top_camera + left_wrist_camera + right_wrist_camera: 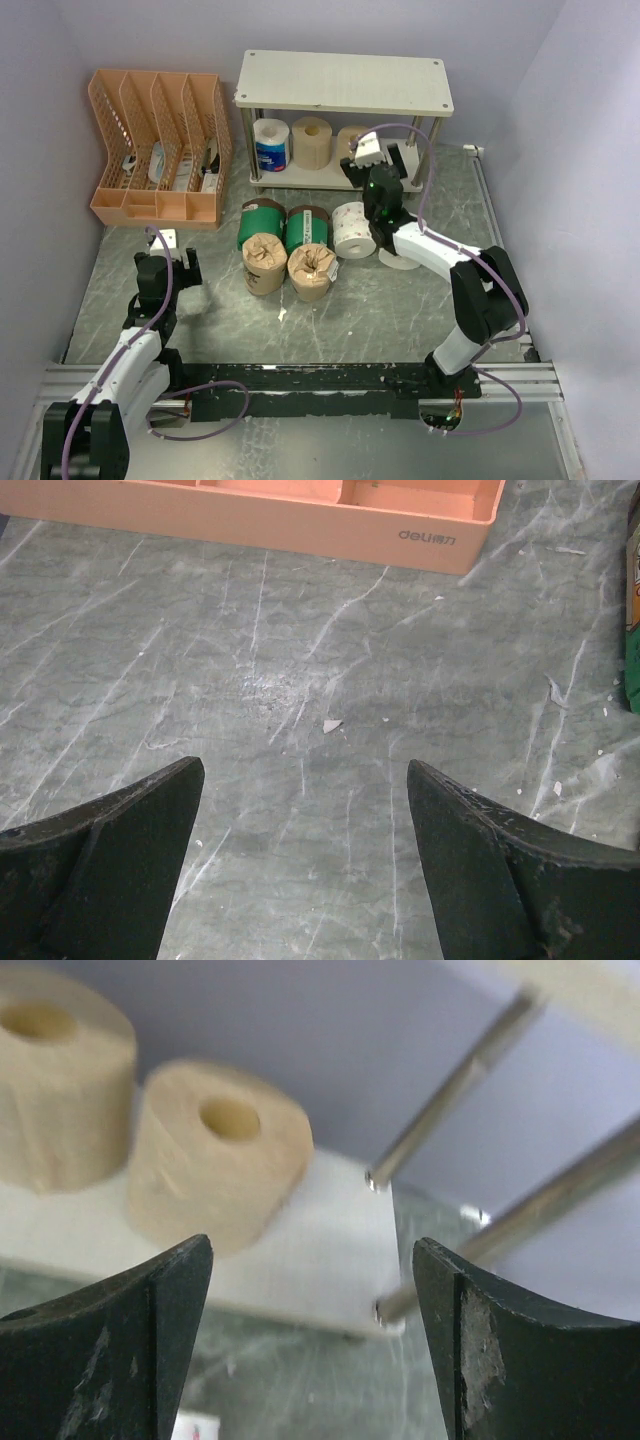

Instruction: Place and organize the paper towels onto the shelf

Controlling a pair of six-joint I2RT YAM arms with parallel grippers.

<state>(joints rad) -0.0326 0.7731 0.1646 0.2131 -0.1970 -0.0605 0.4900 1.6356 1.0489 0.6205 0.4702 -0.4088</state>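
Right tool (376,155) spread and empty at the shelf's (345,80) lower board, an upright tan roll (215,1165) just upper-left of it. The white roll (352,230) waits mid-frame on the bench (400,310), nearest this arm.

The desk (300,660) is a grey-green marbled sheet with a dull sheen, scuffed and dotted with pale flecks. The file organizer (300,525) is smooth orange plastic, faintly glossy. The shelf (343,82) has matt off-white boards and bright, polished metal posts (455,1085). The tan rolls (215,1165) are soft, matt, fibrous paper. Two rolls in brown paper (311,270) look crinkled and dull; the green-wrapped rolls (262,218) and the blue-and-white roll (271,146) have smooth wrappers. The white roll (352,229) is matt patterned paper. The left gripper (305,770) and right gripper (312,1250) are matt black, scratched pale along the edges.
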